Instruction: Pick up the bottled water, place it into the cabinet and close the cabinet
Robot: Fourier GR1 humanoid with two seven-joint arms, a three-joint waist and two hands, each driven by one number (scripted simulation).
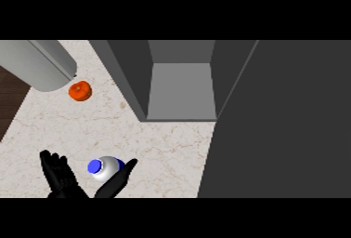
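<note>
Grasp stage: left robot hand (65,179) open, fingers and thumb either side of the bottled water (106,168), nothing lifted yet.

The grey cabinet (182,83) stands open ahead, its wide dark door (288,121) swung out to the right. I judge the next move is to close on the bottle, then carry it up into that cavity. The pale marbled bench (82,130) also holds a big grey cylinder (41,65) and a small orange object (80,90), well apart from the bottle. Dark wooden floor (10,102) shows at far left.
</note>
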